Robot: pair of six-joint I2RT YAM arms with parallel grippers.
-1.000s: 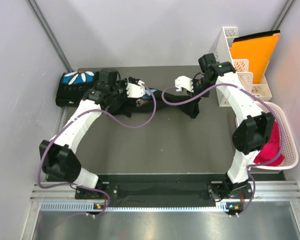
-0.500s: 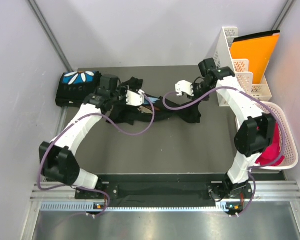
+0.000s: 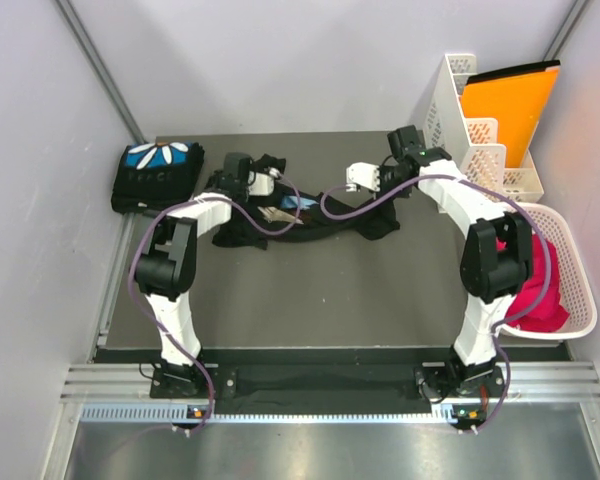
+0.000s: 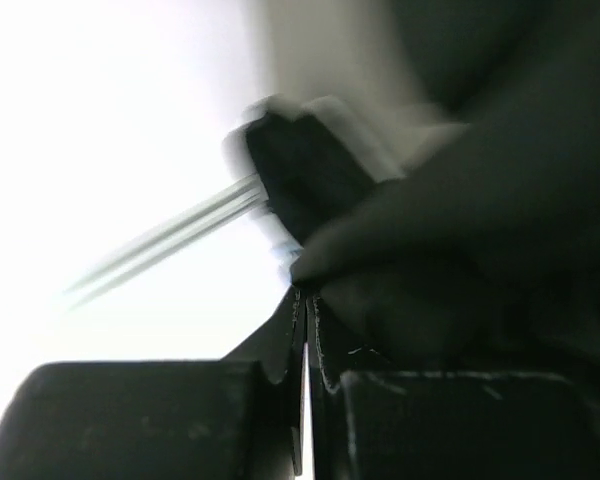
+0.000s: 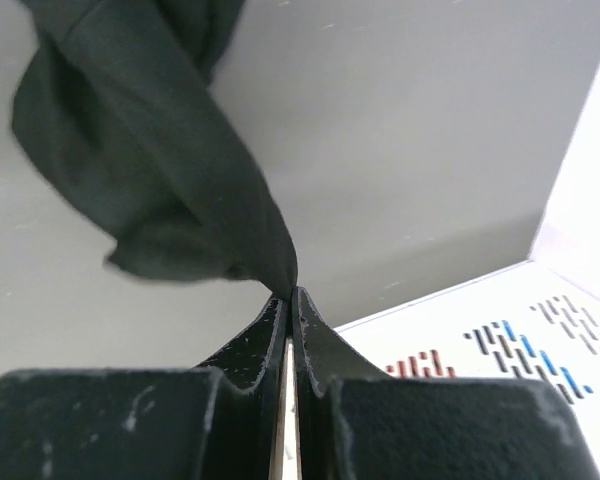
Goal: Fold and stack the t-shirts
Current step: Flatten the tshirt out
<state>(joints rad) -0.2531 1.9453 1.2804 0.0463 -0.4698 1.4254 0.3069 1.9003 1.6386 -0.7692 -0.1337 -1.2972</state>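
A folded black t-shirt [image 3: 156, 172] with a blue print and white petals lies at the table's back left. A second black t-shirt [image 3: 315, 226] hangs bunched between both grippers, and a bit of blue and tan print [image 3: 286, 208] shows near its left end. My left gripper [image 3: 261, 184] is shut on the left end; in the left wrist view dark cloth [image 4: 460, 230] fills the space above the shut jaws [image 4: 305, 296]. My right gripper [image 3: 361, 176] is shut on the right end. In the right wrist view the cloth [image 5: 150, 140] is pinched at the fingertips [image 5: 288, 292].
A white rack [image 3: 458, 120] holding an orange folder [image 3: 508, 108] stands at the back right. A white basket [image 3: 570, 262] with red-pink cloth [image 3: 540, 300] sits at the right edge. Grey walls close in the back and both sides.
Both grippers have moved down with the shirt held between them. The left arm's elbow has moved away from its base, toward the back. The shirt hangs lower and flatter.
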